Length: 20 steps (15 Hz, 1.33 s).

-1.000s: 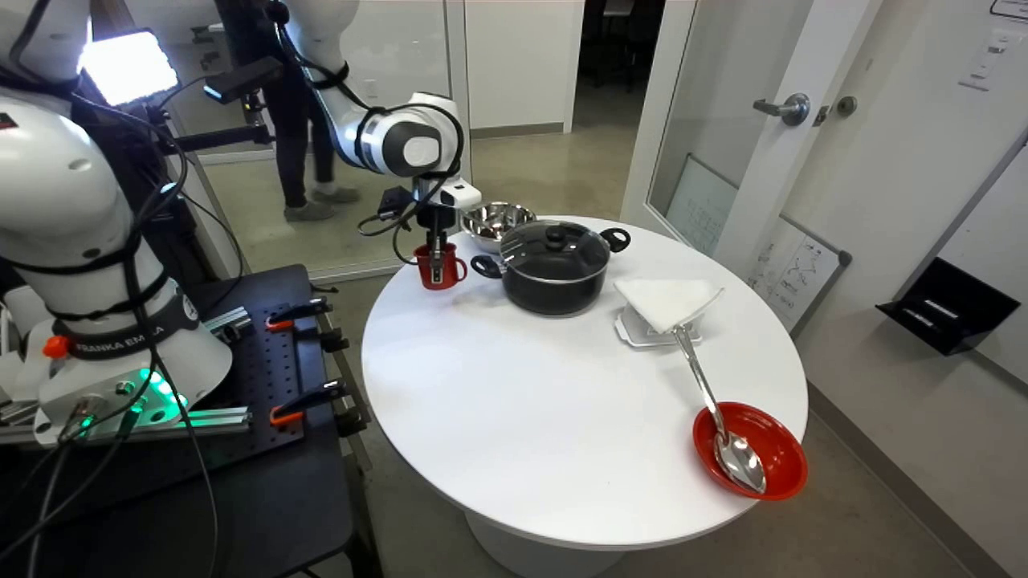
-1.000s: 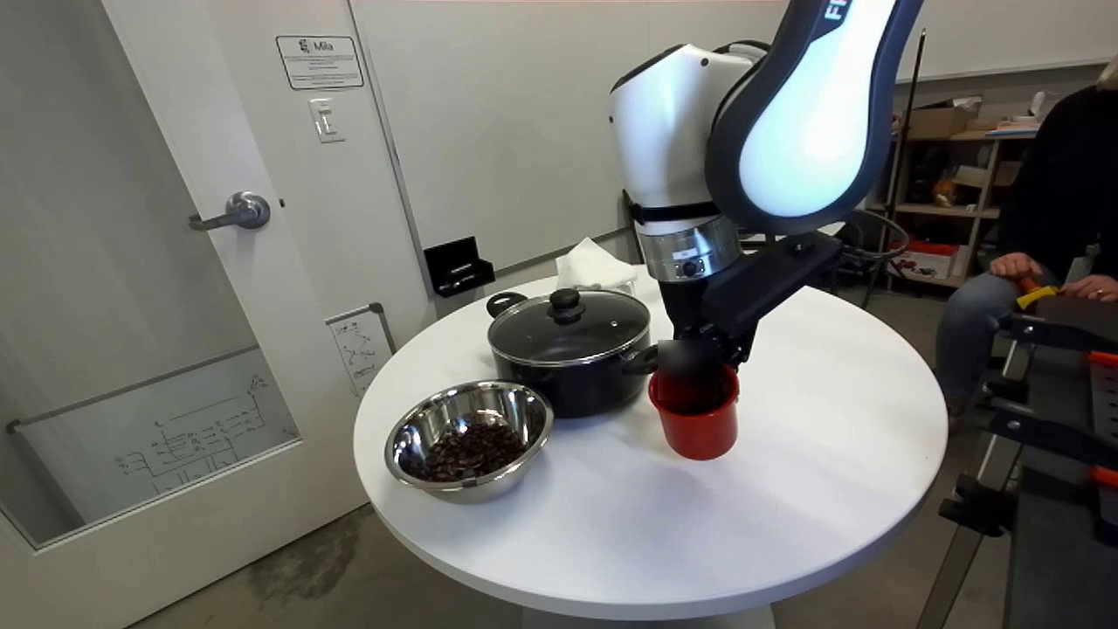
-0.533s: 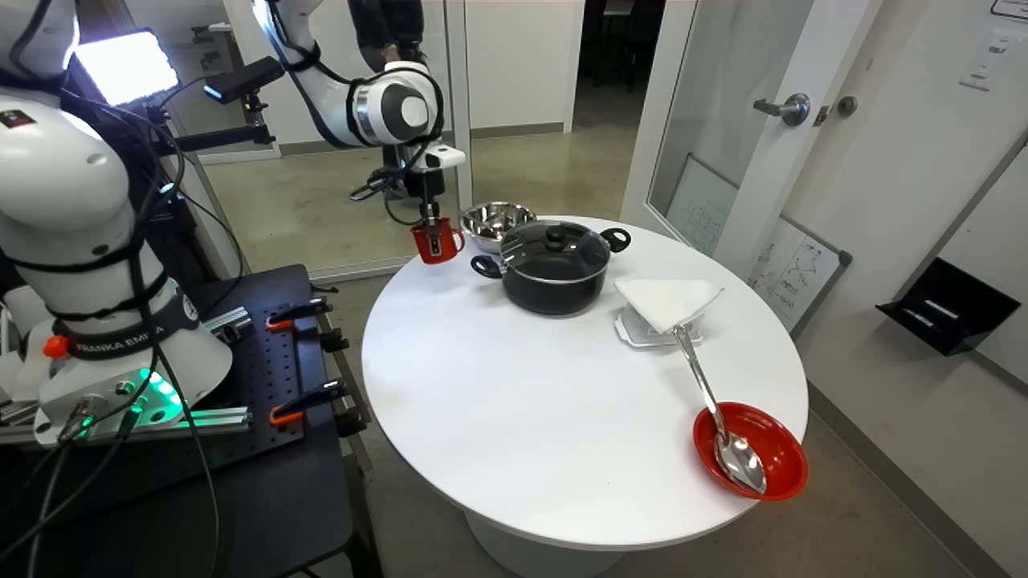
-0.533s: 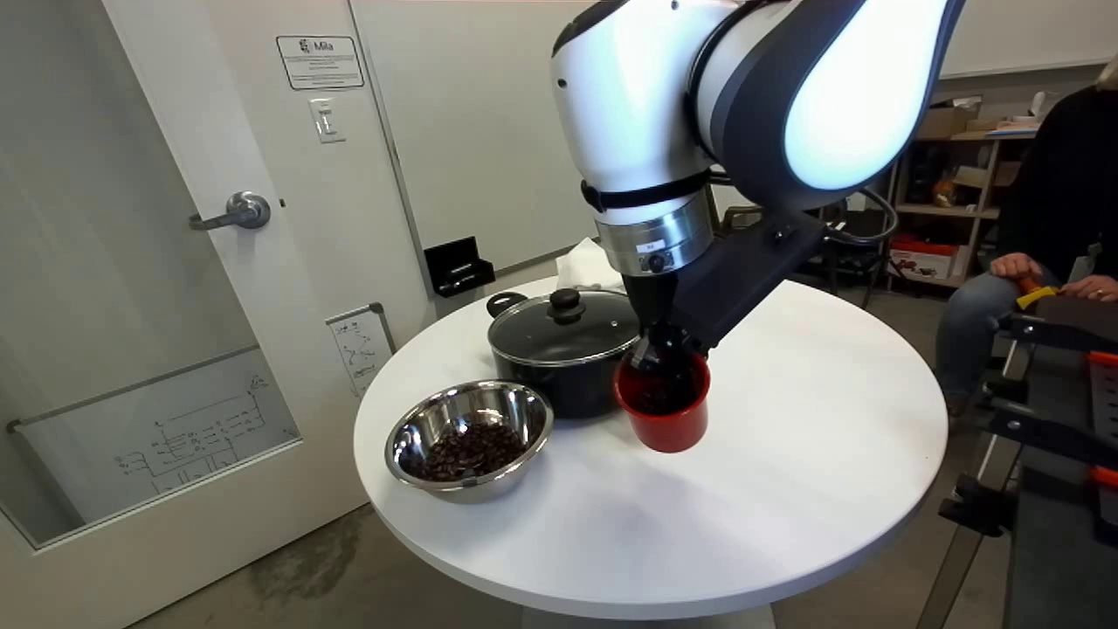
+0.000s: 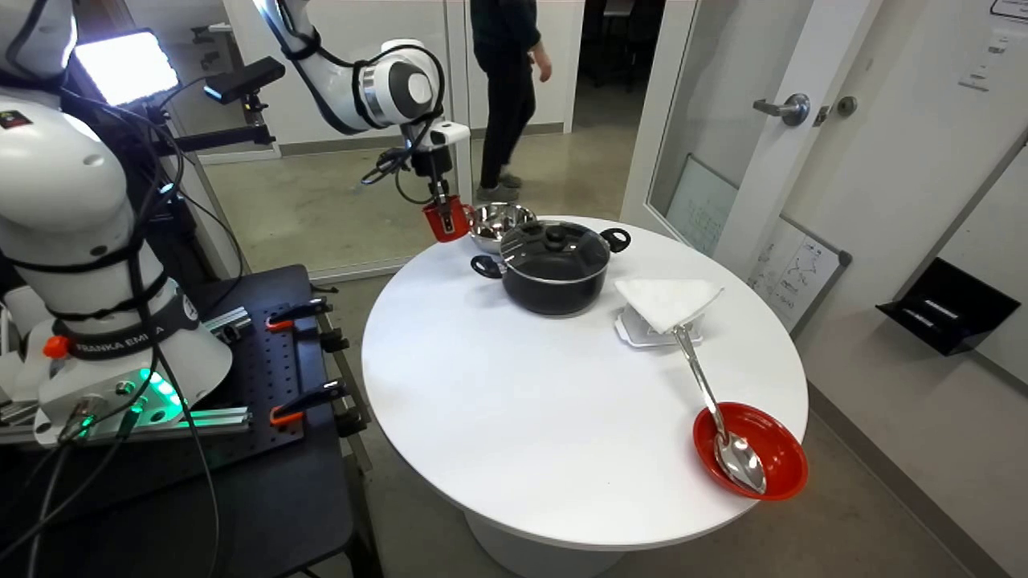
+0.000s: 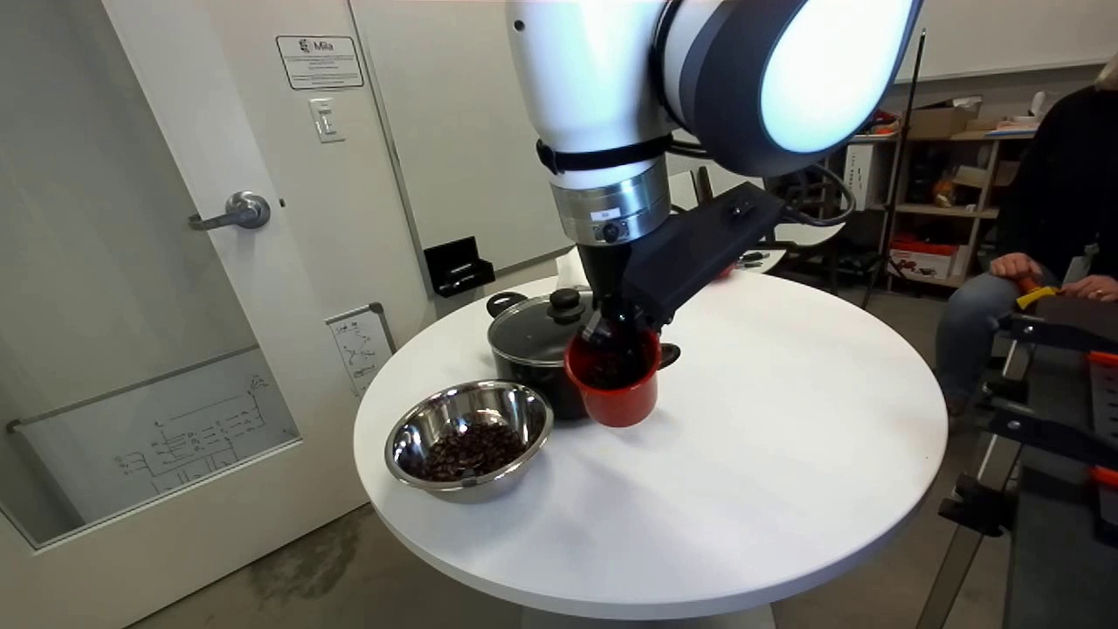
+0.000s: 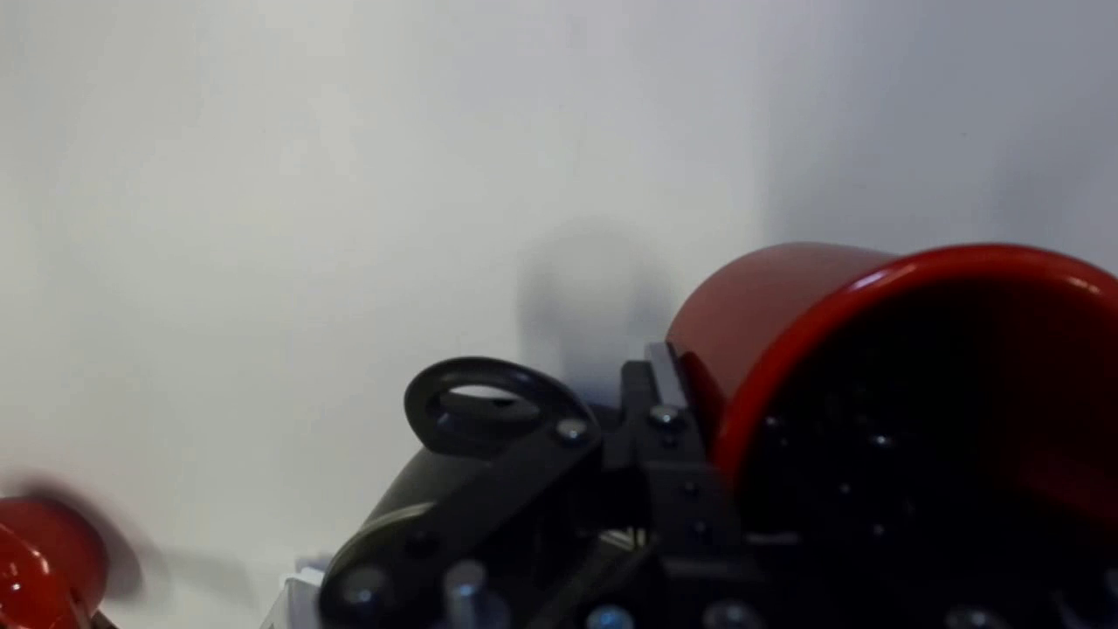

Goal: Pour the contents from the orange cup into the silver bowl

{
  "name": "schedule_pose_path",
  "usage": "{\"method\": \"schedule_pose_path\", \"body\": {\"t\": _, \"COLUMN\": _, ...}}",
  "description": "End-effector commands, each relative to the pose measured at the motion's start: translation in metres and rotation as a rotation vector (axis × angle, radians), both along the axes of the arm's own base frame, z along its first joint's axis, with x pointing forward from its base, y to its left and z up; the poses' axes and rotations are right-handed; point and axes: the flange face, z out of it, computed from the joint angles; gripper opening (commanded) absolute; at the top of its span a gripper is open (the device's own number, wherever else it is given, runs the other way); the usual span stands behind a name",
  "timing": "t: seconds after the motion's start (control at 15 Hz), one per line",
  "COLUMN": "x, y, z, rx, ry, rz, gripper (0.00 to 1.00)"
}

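Observation:
The orange cup, a red-orange mug with a handle, is held above the table in both exterior views point(image 5: 459, 227) point(image 6: 622, 406), slightly tilted. Its wide mouth shows in the wrist view point(image 7: 786, 288); the inside is dark and its contents cannot be made out. My gripper point(image 5: 444, 213) is shut on the cup's wall, one finger outside it and the other hidden inside the dark mouth. The silver bowl point(image 6: 515, 418) stands on the table close beside the cup, with dark brown beans in its bottom. It also shows behind the pot in an exterior view point(image 5: 487, 238).
A dark two-handled pot point(image 5: 554, 285) with a glass lid stands right beside the silver bowl and near the cup. A white cloth point(image 5: 668, 299) lies on a clear container. A red bowl point(image 5: 785, 453) with a spoon point(image 5: 740, 466) sits at the white table's edge point(image 5: 514, 449).
My gripper has lifted the cup from near the table top and carried it closer to the silver bowl. The cup has tilted a little. The bowl and pot have not moved.

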Motion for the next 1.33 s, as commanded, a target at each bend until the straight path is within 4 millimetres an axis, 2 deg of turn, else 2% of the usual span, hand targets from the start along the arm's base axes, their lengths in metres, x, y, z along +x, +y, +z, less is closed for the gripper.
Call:
{"method": "schedule_pose_path", "body": {"t": 0.0, "x": 0.02, "y": 0.013, "z": 0.017, "rx": -0.023, "ry": -0.072, "rz": 0.039, "gripper": 0.02}}
{"method": "schedule_pose_path", "body": {"t": 0.07, "x": 0.021, "y": 0.015, "z": 0.02, "rx": -0.022, "ry": -0.074, "rz": 0.049, "gripper": 0.02}}
{"method": "schedule_pose_path", "body": {"t": 0.13, "x": 0.013, "y": 0.009, "z": 0.014, "rx": -0.007, "ry": -0.051, "rz": 0.038, "gripper": 0.02}}
{"method": "schedule_pose_path", "body": {"t": 0.2, "x": 0.015, "y": 0.011, "z": 0.015, "rx": -0.004, "ry": -0.054, "rz": 0.04, "gripper": 0.07}}
{"method": "schedule_pose_path", "body": {"t": 0.73, "x": 0.013, "y": 0.009, "z": 0.011, "rx": -0.001, "ry": -0.043, "rz": 0.037, "gripper": 0.07}}
{"method": "schedule_pose_path", "body": {"t": 0.8, "x": 0.013, "y": 0.009, "z": 0.011, "rx": -0.001, "ry": -0.043, "rz": 0.037, "gripper": 0.02}}
{"method": "schedule_pose_path", "body": {"t": 1.13, "x": 0.039, "y": -0.006, "z": 0.015, "rx": -0.023, "ry": -0.054, "rz": 0.083, "gripper": 0.02}}
{"method": "schedule_pose_path", "body": {"t": 1.27, "x": 0.051, "y": -0.007, "z": 0.02, "rx": -0.034, "ry": -0.064, "rz": 0.126, "gripper": 0.02}}
